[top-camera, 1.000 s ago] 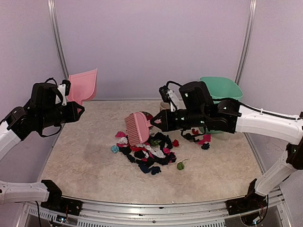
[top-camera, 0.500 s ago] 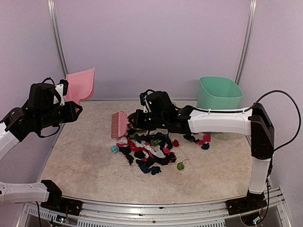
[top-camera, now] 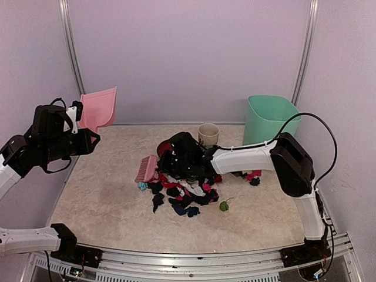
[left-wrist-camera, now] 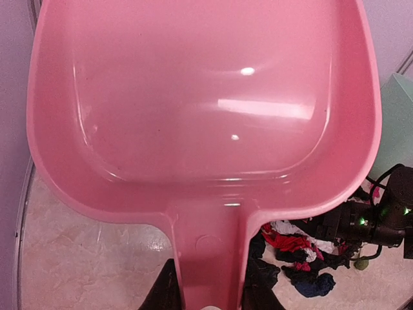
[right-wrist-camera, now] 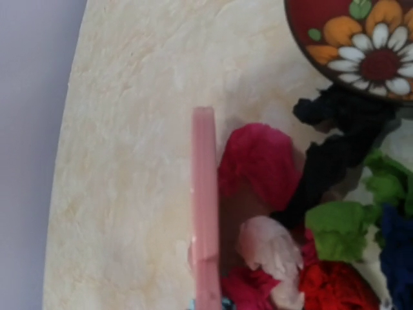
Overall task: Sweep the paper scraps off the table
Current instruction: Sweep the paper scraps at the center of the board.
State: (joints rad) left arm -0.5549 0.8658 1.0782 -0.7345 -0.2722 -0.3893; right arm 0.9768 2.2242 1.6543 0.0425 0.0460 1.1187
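Right gripper (top-camera: 160, 166), jaws pressed together on the handle of the pink comb-like brush (top-camera: 147, 169), sets the brush at the 9 o'clock edge of the heap of paper scraps (top-camera: 187, 191). The heap lies at the middle of the table (top-camera: 106, 200), with a floral red plate (right-wrist-camera: 361, 45) at its 12 o'clock. Left gripper (left-wrist-camera: 208, 294), pinching the handle of the pink dustpan (left-wrist-camera: 206, 116), holds it aloft near the table's 10 o'clock corner, well apart from the heap. Step in hand, by judgement: gathering scraps with the brush. The next move calls for the brush to sweep the heap toward 3 o'clock, the dustpan still aloft; strays at 3 o'clock also need collecting.
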